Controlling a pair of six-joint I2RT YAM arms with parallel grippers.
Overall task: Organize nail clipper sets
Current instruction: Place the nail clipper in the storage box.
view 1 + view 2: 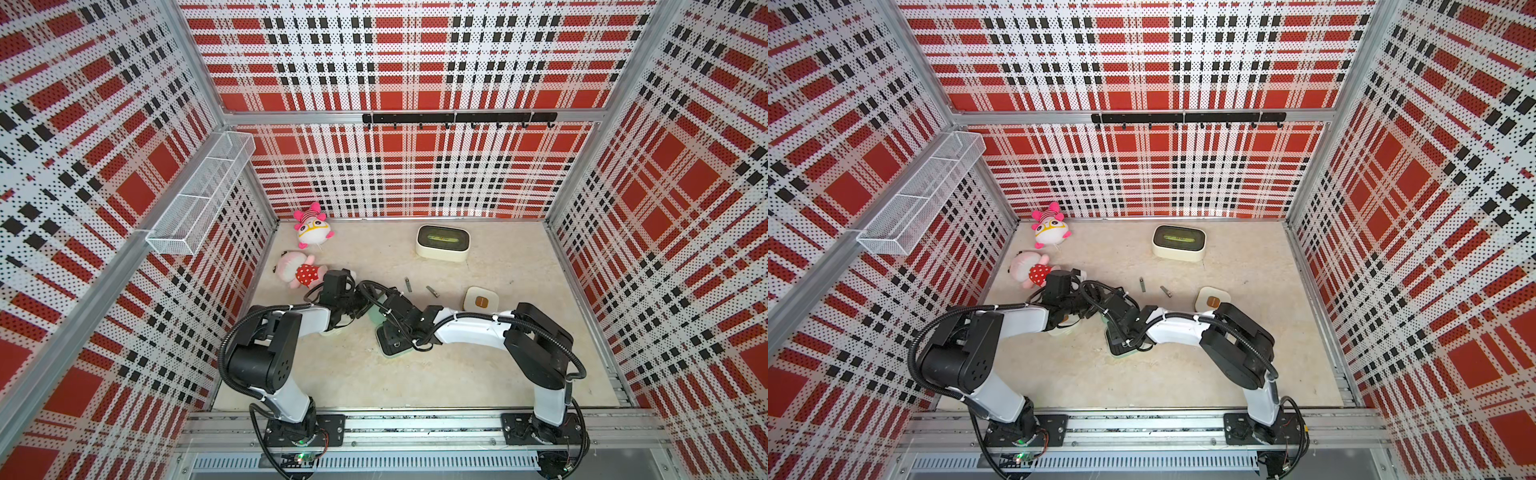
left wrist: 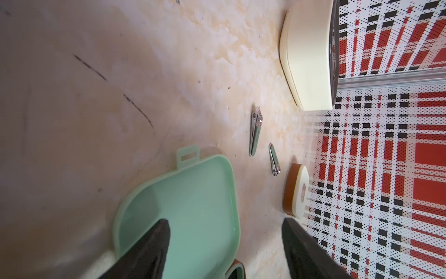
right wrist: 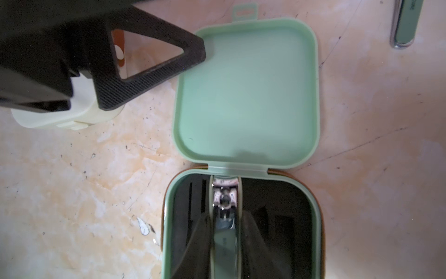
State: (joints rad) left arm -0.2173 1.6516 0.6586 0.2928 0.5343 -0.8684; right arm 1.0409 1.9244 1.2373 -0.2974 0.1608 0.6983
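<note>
The right tool is seen clamped on a silver nail clipper, which sits at the middle of the black insert in the open mint case. The case's lid is laid flat on the bench, just beyond the right tool's fingertips. The left tool is seen with its fingers apart and nothing between them. One finger is poised over a corner of the lid; whether it touches cannot be told. A cream case is partly hidden beneath the left tool. Ahead of the left tool, a longer clipper and a shorter clipper are seen loose on the bench, with a closed cream case just past the shorter one.
</note>
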